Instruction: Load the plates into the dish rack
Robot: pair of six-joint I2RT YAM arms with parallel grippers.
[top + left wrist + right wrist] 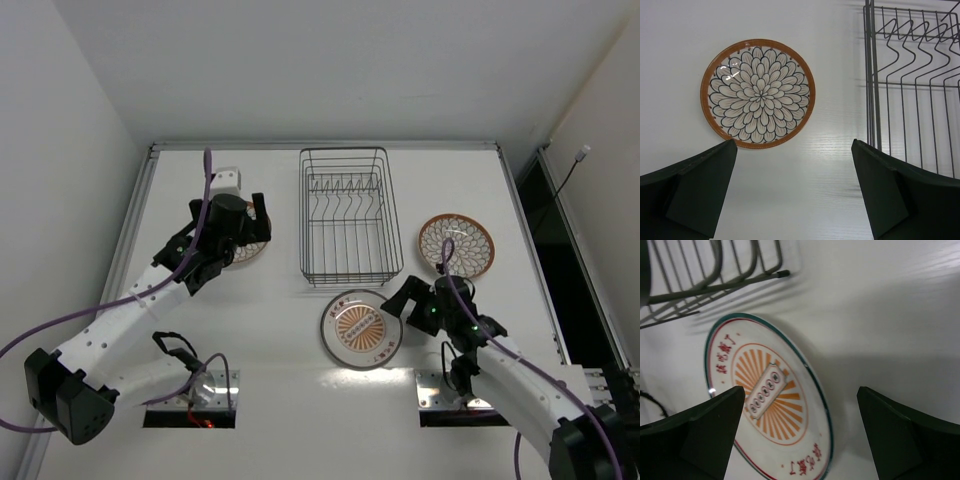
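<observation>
The dark wire dish rack stands at the back middle of the table with nothing in its prongs. The white plate with the orange sunburst lies flat just in front of it. One brown-rimmed petal plate lies right of the rack. The other lies left of the rack, mostly hidden under my left arm in the top view. My left gripper is open and empty above the table beside that plate, with the rack to its right. My right gripper is open over the right edge of the sunburst plate.
Metal rails edge the table on the left, back and right. Two recesses with arm mounts sit at the near edge. Purple cables run along both arms. A rack corner shows in the right wrist view.
</observation>
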